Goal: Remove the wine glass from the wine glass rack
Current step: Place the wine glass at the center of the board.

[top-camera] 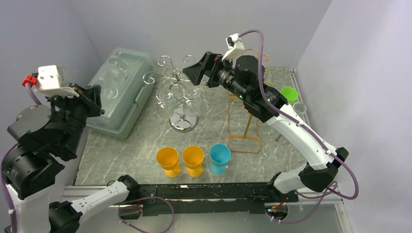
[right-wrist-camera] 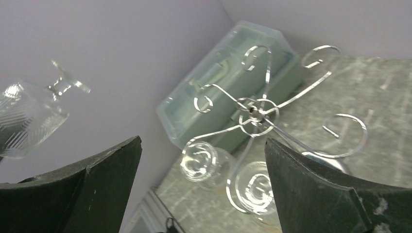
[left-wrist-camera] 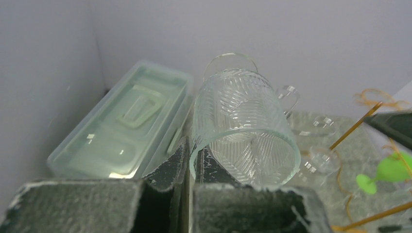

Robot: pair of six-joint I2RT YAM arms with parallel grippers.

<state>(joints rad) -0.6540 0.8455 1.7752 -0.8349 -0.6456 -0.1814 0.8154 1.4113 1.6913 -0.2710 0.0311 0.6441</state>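
— Item one, top external: how do we list it?
— High over the near edge of the table [top-camera: 136, 145], facing forward and down. It sits far off, with the whole tabletop in frame.
— Item two, left wrist?
— We list it close behind the left gripper [left-wrist-camera: 192, 155], looking past the wine glass [left-wrist-camera: 243, 131] toward the back wall [left-wrist-camera: 243, 29].
— Item three, right wrist?
— Close behind the right gripper [right-wrist-camera: 202, 145], looking down on the wine glass rack [right-wrist-camera: 255, 111].
— Shared ground?
— We find the lidded box [top-camera: 121, 92] in all three, and the wine glass in both wrist views.
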